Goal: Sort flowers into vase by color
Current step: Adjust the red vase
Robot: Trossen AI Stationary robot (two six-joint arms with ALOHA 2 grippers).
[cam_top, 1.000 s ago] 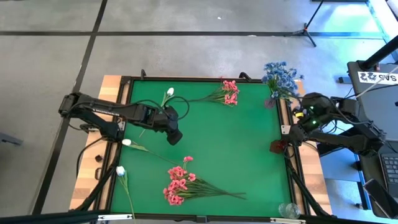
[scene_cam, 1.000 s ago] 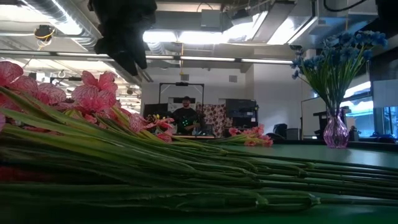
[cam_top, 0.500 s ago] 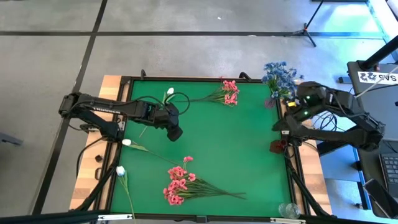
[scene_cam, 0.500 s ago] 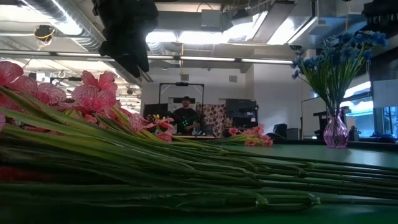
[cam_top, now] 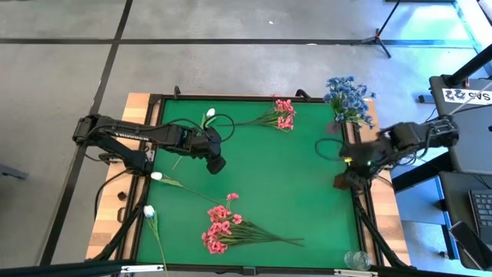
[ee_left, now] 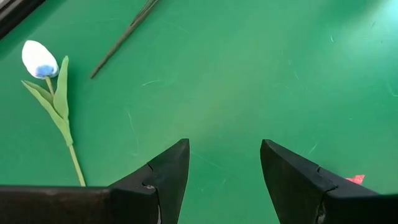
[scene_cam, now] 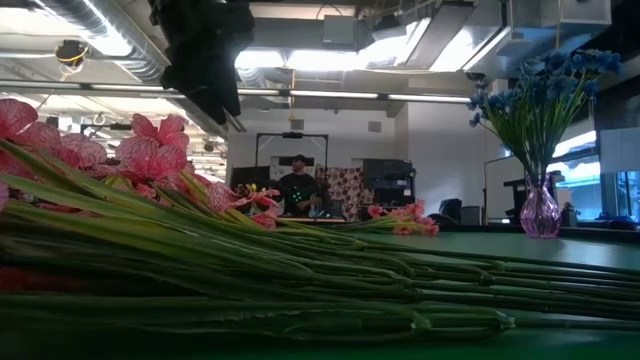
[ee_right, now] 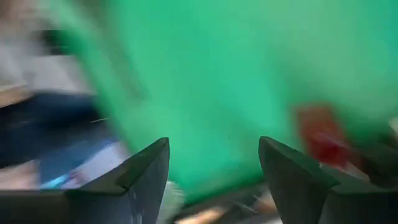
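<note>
Blue flowers [cam_top: 347,98] stand in a purple glass vase [scene_cam: 540,212] at the table's far right corner. Pink flowers lie on the green mat near the front [cam_top: 224,229] and at the far edge [cam_top: 281,115]. White tulips lie flat at the far left [cam_top: 208,115] and near left [cam_top: 157,176], [cam_top: 149,211]. My left gripper [cam_top: 217,165] hangs open above bare mat left of centre, with a white tulip [ee_left: 40,59] ahead of it. My right gripper [ee_right: 214,146] is open and holds nothing, over the mat's right edge, below the blue flowers.
A dark red vase [cam_top: 342,181] stands at the mat's right edge close to my right gripper. A clear glass vase [cam_top: 356,259] stands at the near right corner. The mat's middle [cam_top: 284,177] is bare. A person shows far behind the table [scene_cam: 298,185].
My right arm has swung about at the table's right edge, carrying its open gripper a little inward over the mat's edge, with the wrist rolling; its wrist view is blurred by the motion. The flowers lie as before.
</note>
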